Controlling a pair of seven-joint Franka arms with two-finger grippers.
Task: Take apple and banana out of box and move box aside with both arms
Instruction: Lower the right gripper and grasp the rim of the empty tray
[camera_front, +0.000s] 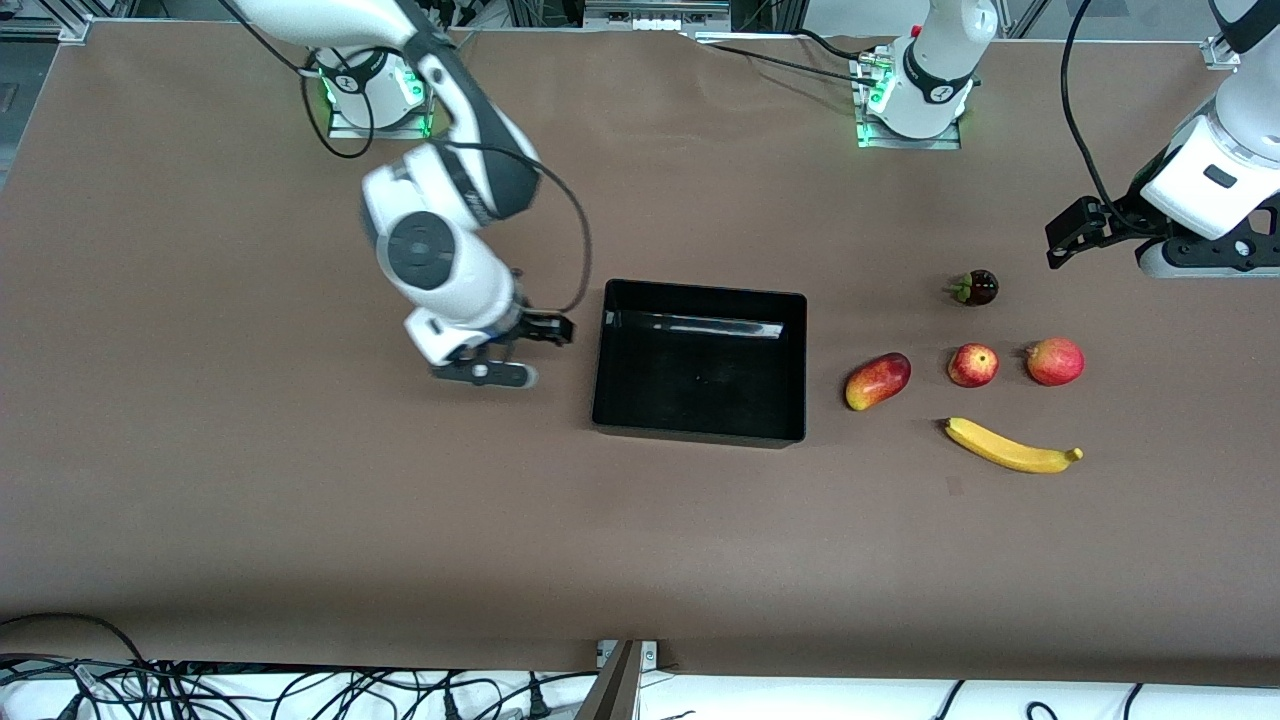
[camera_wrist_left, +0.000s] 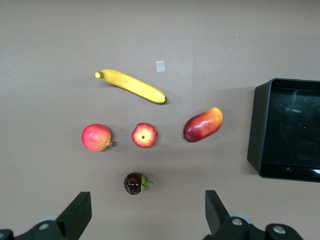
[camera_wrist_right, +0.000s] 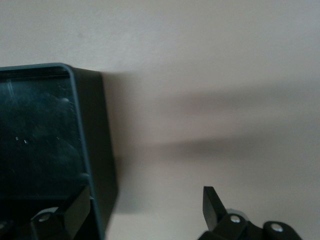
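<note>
The right end effector (camera_front: 520, 352), fingers apart, hangs beside the empty box (camera_front: 699, 362) at the right arm's end. The apple (camera_front: 973, 365) and banana (camera_front: 1012, 446) lie on the counter (camera_front: 250, 500) toward the left arm's end, where the left end effector (camera_front: 1075, 237) hangs spread. A one-sided push could spin the box into the mango (camera_front: 877, 381).

The right arm, a white jointed robot arm with grey joints, reaches from its base down and toward the middle of the table, elbow bent and wrist tilted low. Its black two-finger right gripper (camera_front: 520, 350) hangs well above the table with jaws spread wide and nothing between them. The left arm, white and grey too, is folded at its own end of the table. Its black left gripper (camera_wrist_left: 147, 212) hangs high, jaws wide apart and empty.
</note>
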